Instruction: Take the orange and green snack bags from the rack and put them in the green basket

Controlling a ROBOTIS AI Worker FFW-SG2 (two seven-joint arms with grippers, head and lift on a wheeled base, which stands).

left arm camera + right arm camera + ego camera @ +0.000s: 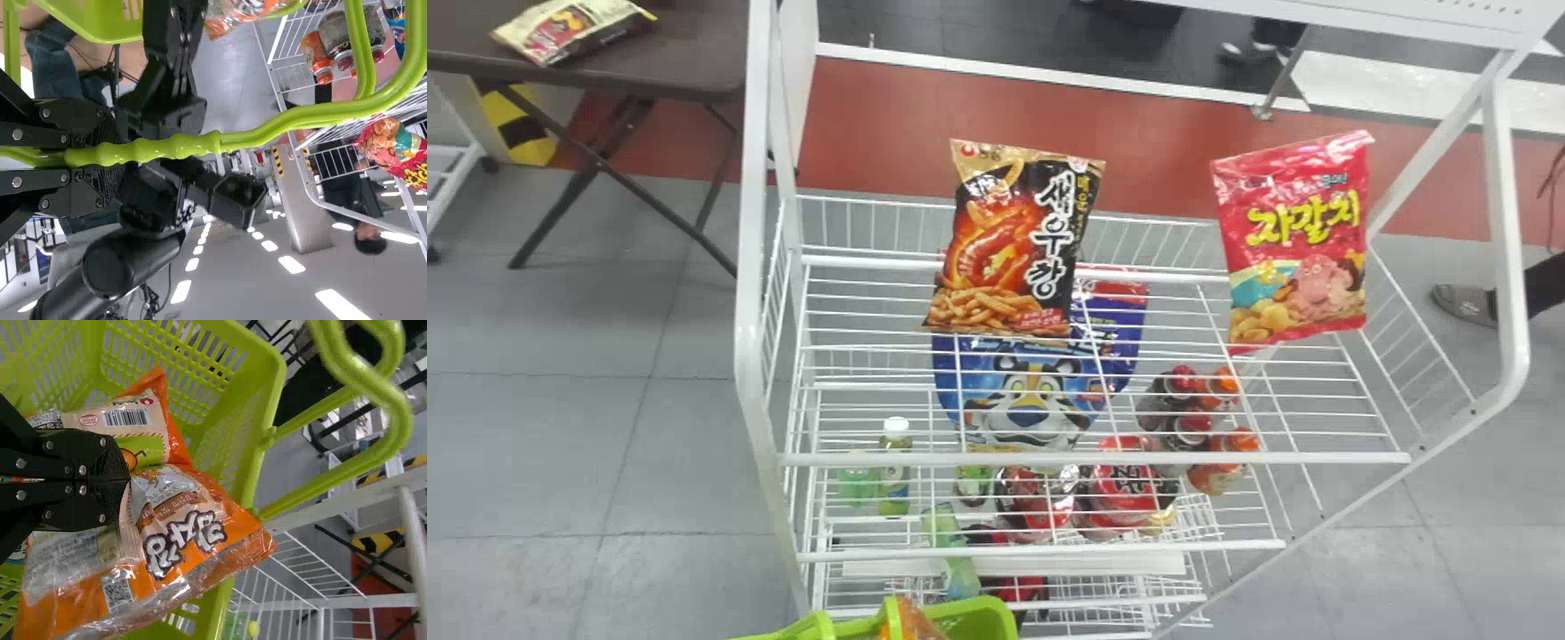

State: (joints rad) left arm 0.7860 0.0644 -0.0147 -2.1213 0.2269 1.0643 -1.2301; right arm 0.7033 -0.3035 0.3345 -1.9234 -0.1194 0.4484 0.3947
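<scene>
Clenching lime-green plastic handle, left gripper! Lime-green slotted basket: shiny orange-and-green bag inside; crinkled orange, white-lettered bag at its mouth, pinched in right gripper. White wire rack: black-and-orange bag, red bag.

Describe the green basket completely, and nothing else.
The green basket looks like bright lime plastic, with slotted lattice walls under a plain, smooth rim. Its raised handle has curved double bars meeting in a ribbed grip, on which the left end effector is closed. The basket is beside the white rack, its mouth open. An orange-edged bag shows inside; the orange snack bag in the right end effector overlaps the rim in view, though contact is unclear.
</scene>
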